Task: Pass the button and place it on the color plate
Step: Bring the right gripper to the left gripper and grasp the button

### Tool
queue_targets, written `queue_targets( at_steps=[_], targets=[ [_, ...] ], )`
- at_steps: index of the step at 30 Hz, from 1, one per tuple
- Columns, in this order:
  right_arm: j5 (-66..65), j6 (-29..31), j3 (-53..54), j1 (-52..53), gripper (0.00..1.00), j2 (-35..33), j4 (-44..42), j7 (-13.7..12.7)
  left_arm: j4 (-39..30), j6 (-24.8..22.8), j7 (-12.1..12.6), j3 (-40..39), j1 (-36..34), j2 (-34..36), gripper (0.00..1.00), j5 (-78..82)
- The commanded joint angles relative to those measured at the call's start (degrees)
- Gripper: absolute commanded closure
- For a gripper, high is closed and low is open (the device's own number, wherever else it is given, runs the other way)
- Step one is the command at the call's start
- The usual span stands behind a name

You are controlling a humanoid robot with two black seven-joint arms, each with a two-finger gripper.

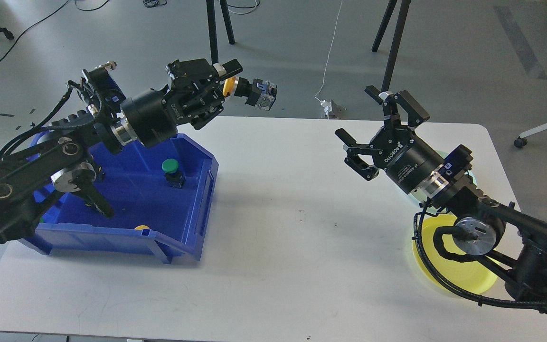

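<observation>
Left gripper [228,78] raised above the blue bin [193,237], fingers clamped on a yellow push button [249,90] whose switch body juts out toward the right gripper [373,128]. Right gripper's fingers spread wide, empty, well apart from the button. Yellow plate [463,275] lies under the right arm. Green button [171,171] sits in the bin, below the left gripper.

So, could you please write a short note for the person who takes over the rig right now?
Left gripper: shut on the yellow button, held in the air above the table's far edge.
Right gripper: open, empty, raised over the table and turned toward the left one.
Blue bin: a green button is inside.
Yellow plate: under the right arm, partly hidden.
Done: yellow button picked up.
Left: pass it to the right gripper, then place it on the yellow plate.
</observation>
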Motion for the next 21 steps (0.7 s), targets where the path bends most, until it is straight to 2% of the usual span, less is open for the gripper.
queue_targets(
  at_steps=[1,13,21],
  targets=[
    [-0.21,-1.72,-1.22,1.35,0.01,6.16,-2.7,0.01,-0.01,0.0,-0.01,-0.12,0.16,-0.1,0.93,-0.03],
    [-0.47,-6.12,-1.66,6.26,0.01,15.13,-5.87,0.01,0.08,0.0,-0.01,-0.12,0.16,-0.36,0.93,-0.12],
    [-0.56,-7.62,-6.32,10.66,0.01,16.46,-7.1,0.01,0.16,0.0,-0.01,-0.12,0.25,-0.36,0.93,-0.21]
  ],
)
